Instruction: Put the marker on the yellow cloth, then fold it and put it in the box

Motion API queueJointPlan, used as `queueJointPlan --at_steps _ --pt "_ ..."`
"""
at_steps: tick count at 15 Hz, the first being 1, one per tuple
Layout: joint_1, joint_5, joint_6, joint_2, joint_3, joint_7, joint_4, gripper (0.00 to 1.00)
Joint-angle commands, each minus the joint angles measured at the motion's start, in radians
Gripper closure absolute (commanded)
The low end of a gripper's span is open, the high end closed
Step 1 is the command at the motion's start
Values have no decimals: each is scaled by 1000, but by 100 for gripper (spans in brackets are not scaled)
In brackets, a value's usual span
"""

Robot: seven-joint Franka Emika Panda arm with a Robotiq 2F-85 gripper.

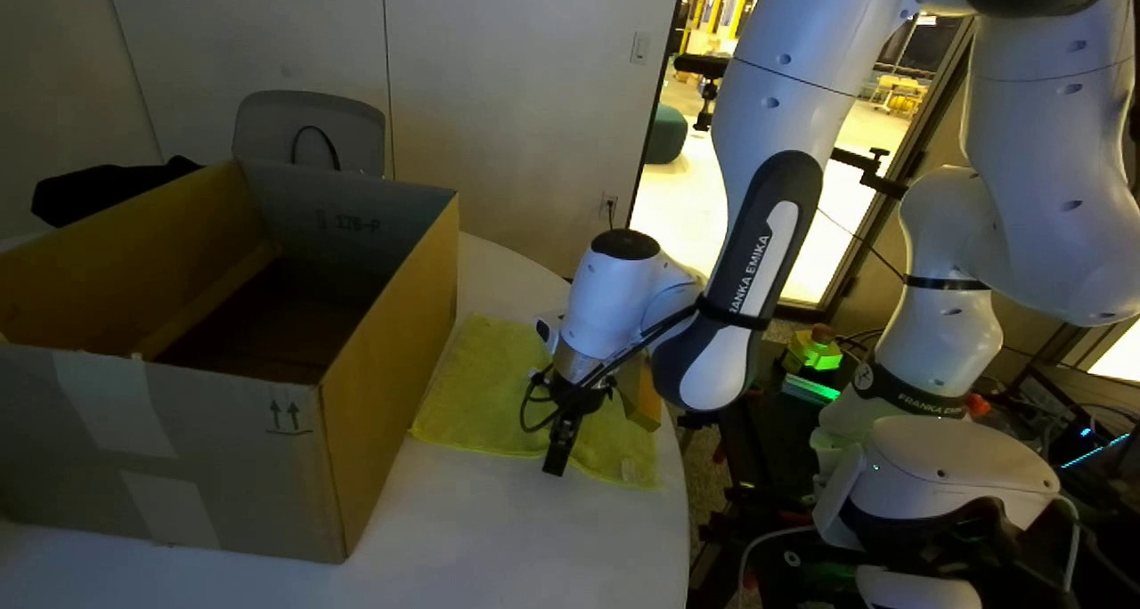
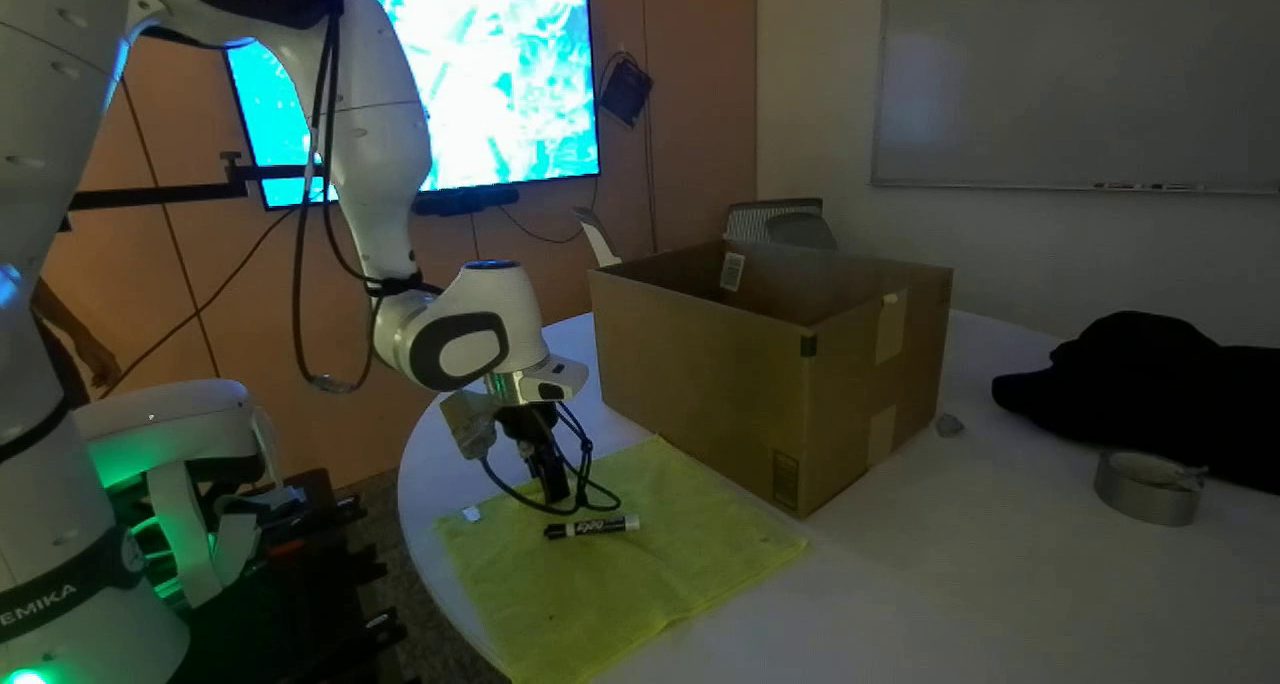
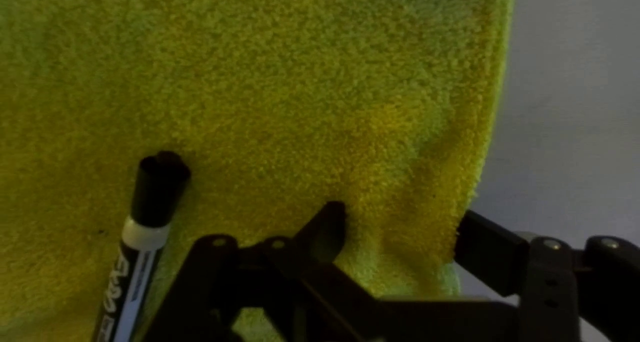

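- Your gripper [image 3: 411, 242], nearest the wrist cam: jaws part-way apart, loose ruck of yellow cloth [image 3: 250, 97] btwn tips, nothing gripped.
- Marker [image 2: 592, 527] on cloth just beside 1 finger, seen in wrist view & in an exterior view.
- You can't make it out in an exterior view past last arm link [image 1: 610, 306].
- Box [image 1: 392, 351] just beside cloth, off 1 side of gripper; in an exterior view you see down to its floor.
- White tabletop [image 2: 980, 604] under it; tape roll [image 2: 1148, 487] & black fabric heap [image 2: 1140, 384] past box, well apart from gripper.
- Dim room; lit screen [image 2: 500, 94] well behind gripper in an exterior view.
- Tabletop rim [image 1: 684, 511] near gripper, arm-base side; box wall opp. Tabletop shows past cloth edge at your fingertips.
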Motion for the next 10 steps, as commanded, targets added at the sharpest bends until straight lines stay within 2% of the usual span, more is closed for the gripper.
queueJointPlan --at_steps 1,3,6,7,8,9,10 --pt "-10 11 0 24 3 -29 22 61" --pt "-2 10 2 19 -7 -28 18 58" --pt "23 9 4 3 -38 -18 6 60" --pt "23 9 7 -7 -42 -19 -2 64" --pt "28 12 7 -18 -53 -13 -10 79" --pt "23 13 14 -29 -55 -15 -21 89" --pt "14 14 17 -37 -53 -18 -27 92"
